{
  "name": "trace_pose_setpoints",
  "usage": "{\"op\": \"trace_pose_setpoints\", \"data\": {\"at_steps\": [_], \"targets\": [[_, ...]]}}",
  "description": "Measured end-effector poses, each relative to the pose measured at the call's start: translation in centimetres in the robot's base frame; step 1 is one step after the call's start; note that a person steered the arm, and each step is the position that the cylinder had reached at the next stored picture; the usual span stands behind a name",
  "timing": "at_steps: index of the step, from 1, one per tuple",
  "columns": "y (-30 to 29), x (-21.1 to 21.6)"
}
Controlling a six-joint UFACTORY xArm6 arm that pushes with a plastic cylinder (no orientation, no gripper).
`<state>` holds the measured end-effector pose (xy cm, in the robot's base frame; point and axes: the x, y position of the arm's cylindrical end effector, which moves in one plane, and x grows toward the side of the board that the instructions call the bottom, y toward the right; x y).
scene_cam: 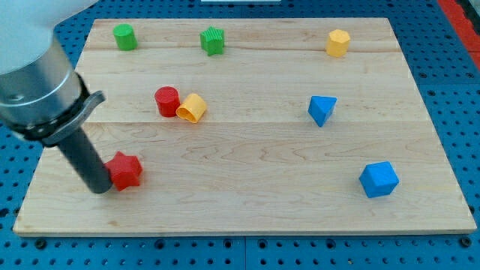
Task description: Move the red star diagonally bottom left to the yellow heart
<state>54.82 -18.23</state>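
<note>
The red star (126,170) lies on the wooden board at the view's lower left. My tip (100,188) touches the board just left of the star, against its left side. The yellow heart (192,108) lies up and to the right of the star, touching a red cylinder (166,101) on its left. The arm's grey body covers the view's upper left corner.
A green cylinder (124,36) and a green star (213,40) sit along the view's top. A yellow hexagon (338,43) is at top right. A blue triangle (322,109) and a blue cube (378,179) sit on the right. The board's left edge (37,176) is close to my tip.
</note>
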Motion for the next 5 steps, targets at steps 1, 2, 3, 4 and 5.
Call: {"op": "trace_pose_setpoints", "data": {"at_steps": [1,2,3,4,5], "targets": [[1.6,-0.6],[2.0,-0.9],[2.1,0.6],[3.4,2.5],[7.3,1.7]]}}
